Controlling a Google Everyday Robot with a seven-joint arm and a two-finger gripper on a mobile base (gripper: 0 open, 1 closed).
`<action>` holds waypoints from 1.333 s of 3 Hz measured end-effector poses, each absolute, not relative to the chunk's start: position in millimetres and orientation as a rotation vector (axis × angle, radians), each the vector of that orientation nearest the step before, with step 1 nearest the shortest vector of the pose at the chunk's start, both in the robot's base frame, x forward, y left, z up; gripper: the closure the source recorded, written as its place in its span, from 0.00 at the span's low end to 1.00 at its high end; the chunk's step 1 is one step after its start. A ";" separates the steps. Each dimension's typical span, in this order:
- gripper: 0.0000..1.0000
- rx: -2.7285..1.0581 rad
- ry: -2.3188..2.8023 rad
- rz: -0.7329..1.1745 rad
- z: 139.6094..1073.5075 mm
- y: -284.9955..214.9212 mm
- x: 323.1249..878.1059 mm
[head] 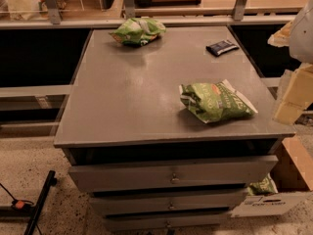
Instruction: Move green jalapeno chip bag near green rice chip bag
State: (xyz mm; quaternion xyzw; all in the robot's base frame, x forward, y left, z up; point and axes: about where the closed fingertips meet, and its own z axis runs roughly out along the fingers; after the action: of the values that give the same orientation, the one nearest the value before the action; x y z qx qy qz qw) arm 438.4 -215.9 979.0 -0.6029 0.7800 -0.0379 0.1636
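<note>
The green jalapeno chip bag (215,102) lies on the grey cabinet top (132,97) near its front right corner; it is mid-green with white sealed edges and a small red-orange logo. The green rice chip bag (138,32), pale lime-green with white patches, lies at the back edge, left of centre. The two bags are far apart, diagonally across the top. My gripper (292,96), pale cream, hangs at the right edge of the view, just right of the cabinet and of the jalapeno bag, not touching it. It holds nothing that I can see.
A small dark blue packet (221,47) lies at the back right of the top. Several drawers (171,176) stand slightly open below. A cardboard box (288,180) sits on the floor at right, a black stand (39,202) at left. A metal rail (146,19) runs behind.
</note>
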 end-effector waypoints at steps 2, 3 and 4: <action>0.00 -1.728 2.185 -0.063 969.6 -209.0 453.6; 0.00 -1.672 2.185 0.020 939.3 -202.3 474.1; 0.00 -1.670 2.132 0.044 910.4 -185.4 500.3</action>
State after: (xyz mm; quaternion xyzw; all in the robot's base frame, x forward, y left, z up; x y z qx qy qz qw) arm 500.3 -185.4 910.4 -0.6021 0.7687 0.0159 0.2150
